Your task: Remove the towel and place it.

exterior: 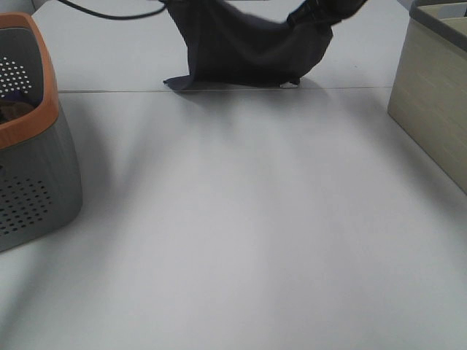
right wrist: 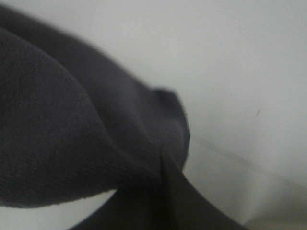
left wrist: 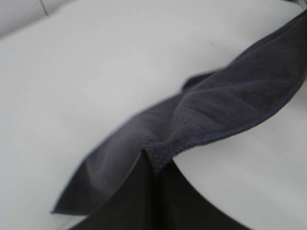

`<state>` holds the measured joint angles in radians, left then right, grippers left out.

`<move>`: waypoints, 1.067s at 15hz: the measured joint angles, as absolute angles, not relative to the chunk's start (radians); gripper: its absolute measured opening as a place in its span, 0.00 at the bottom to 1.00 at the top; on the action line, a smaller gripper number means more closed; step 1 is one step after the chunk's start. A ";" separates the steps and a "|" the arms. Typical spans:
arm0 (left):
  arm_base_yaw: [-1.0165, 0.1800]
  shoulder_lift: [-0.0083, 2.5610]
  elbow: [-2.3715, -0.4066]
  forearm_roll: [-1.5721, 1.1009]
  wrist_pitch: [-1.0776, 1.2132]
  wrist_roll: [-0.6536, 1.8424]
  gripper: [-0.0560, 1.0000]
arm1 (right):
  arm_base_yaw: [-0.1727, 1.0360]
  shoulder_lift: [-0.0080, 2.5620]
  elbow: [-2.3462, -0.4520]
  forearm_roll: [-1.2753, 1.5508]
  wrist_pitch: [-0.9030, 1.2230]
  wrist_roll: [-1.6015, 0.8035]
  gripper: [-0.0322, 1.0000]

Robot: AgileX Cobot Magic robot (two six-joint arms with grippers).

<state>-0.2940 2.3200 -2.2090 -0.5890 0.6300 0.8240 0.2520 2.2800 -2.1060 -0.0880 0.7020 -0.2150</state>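
The dark charcoal towel hangs spread between my two grippers at the far side of the white table, and its lower edge and one corner touch the tabletop. My left gripper is shut on one upper corner of the towel; the top edge of the exterior high view cuts it off. My right gripper is shut on the other upper corner. In the right wrist view its fingers pinch a bunched fold of the towel.
A grey perforated basket with an orange rim stands at the left edge. A light wooden box stands at the right edge. A black cable runs across the far left. A seam crosses the table under the towel.
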 joint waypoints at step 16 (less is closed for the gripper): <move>-0.387 2.366 -2.023 -0.292 1.210 0.372 0.05 | 0.252 2.291 -1.903 0.008 1.213 -0.258 0.03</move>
<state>-0.3870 2.3660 -2.0230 -0.2920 1.2100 0.3720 0.2520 2.2910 -1.9030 0.0080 1.2130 -0.2580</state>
